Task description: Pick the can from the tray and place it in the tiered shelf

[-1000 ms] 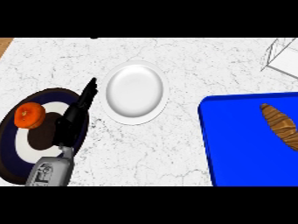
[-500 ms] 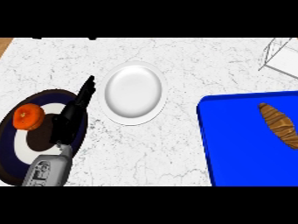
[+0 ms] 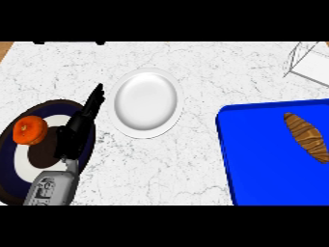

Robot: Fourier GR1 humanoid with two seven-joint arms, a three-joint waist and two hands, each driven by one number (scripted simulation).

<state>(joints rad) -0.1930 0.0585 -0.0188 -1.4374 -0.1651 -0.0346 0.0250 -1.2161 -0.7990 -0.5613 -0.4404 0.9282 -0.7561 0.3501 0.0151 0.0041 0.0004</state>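
- Head view: the left robot hand (image 3: 80, 126) comes in from the lower left edge on a grey forearm (image 3: 51, 187); its black fingers lie straight and close together, pointing up and a little right, and they hold nothing.
- The hand lies over the right part of a dark round plate (image 3: 3, 159) with a white ring; whether it touches the plate cannot be told.
- An orange fruit (image 3: 30, 130) sits on that plate, just left of the hand and apart from it.
- The fingertips end just beside the left rim of a white plate (image 3: 147, 101), which stands near the middle of the table (image 3: 195, 164).
- A blue tray (image 3: 267, 169) fills the lower right; its right and lower sides run out of view. A brown croissant (image 3: 307, 136) lies in it near the right edge.
- No can shows on the tray or anywhere else.
- A corner of a white wire shelf (image 3: 316, 67) enters at the upper right.
- Open marble lies between the white plate and the tray, and across the upper left; wood shows at the top left and top right corners.
- No writing or labels can be read.
- The right robot hand does not show.
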